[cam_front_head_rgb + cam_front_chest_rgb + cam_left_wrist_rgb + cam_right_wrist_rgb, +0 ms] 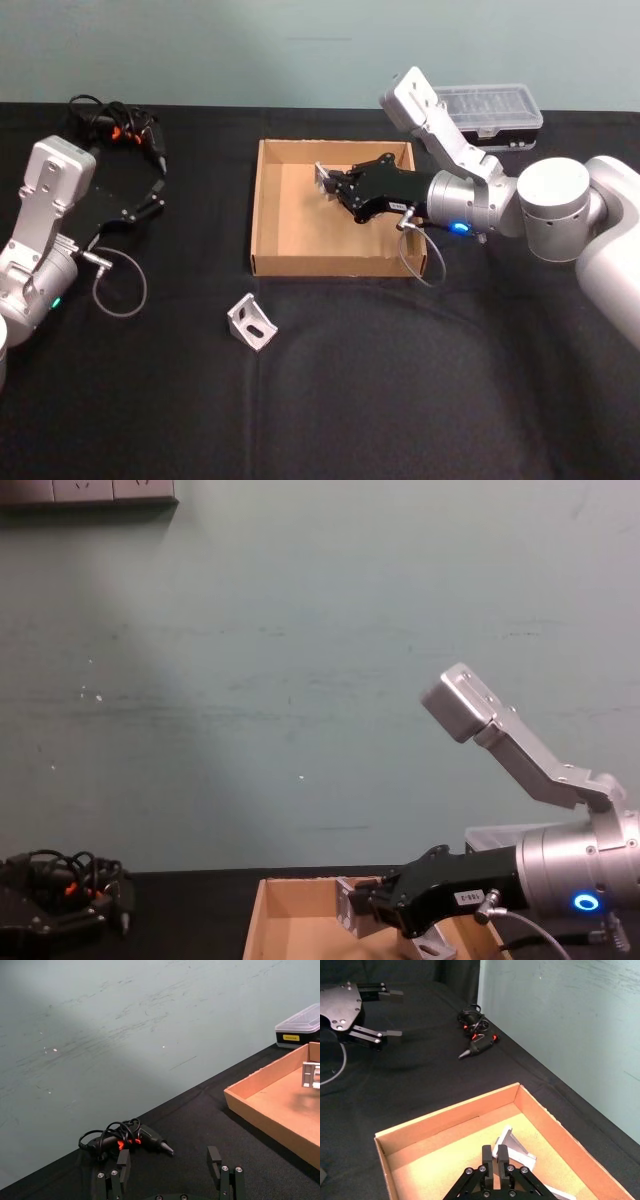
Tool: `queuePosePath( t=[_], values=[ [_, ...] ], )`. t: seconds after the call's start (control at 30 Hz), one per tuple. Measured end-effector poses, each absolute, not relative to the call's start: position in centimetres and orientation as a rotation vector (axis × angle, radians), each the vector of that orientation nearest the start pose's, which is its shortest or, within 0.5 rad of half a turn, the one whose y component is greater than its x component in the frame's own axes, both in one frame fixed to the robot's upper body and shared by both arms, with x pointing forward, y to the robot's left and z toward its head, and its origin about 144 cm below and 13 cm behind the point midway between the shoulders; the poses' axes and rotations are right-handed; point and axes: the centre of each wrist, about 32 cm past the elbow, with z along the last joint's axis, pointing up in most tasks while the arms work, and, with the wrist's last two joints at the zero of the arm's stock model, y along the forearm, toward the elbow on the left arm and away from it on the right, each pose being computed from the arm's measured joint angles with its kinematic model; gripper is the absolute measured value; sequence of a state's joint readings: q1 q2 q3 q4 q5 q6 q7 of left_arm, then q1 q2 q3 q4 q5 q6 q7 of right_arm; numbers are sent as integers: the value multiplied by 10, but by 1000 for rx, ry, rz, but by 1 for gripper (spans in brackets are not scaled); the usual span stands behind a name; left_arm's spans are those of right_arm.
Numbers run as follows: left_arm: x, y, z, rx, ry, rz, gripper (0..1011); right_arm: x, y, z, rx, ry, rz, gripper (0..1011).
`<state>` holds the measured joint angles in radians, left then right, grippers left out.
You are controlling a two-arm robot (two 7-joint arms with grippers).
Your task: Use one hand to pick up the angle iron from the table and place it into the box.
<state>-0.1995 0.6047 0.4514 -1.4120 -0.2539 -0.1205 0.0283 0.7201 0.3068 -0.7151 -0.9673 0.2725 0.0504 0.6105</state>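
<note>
Left claw (158,198): flat black plates, thin fingers spread apart, held above the matte black table (400,400). A corded black hot glue gun lies just beyond it. A second angle iron (252,322), a silvery slotted L-bracket, lies on the table outside the tan cardboard box (330,265), left of and nearer than the right claw (333,183). That claw, over the box interior, is clamped on the angle iron (323,177), which is pinched between its fingertips above the box floor.

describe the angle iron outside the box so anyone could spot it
Find the tan box on the black table. Off its near left corner lies a small silver angle iron with a slotted face. It alone is outside; the others are in the box.
</note>
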Motion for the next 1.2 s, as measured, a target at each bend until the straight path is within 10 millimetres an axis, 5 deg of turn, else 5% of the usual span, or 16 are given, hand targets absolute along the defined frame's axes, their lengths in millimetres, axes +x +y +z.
queuePosePath(
  t=[0.33, 1.2],
  values=[
    [489, 310, 1140, 305, -285, 1248, 1000, 623, -202, 1189, -416, -97, -584, 87],
    [489, 310, 1140, 304, -285, 1248, 1000, 615, -205, 1194, -383, -103, -589, 908]
  ],
)
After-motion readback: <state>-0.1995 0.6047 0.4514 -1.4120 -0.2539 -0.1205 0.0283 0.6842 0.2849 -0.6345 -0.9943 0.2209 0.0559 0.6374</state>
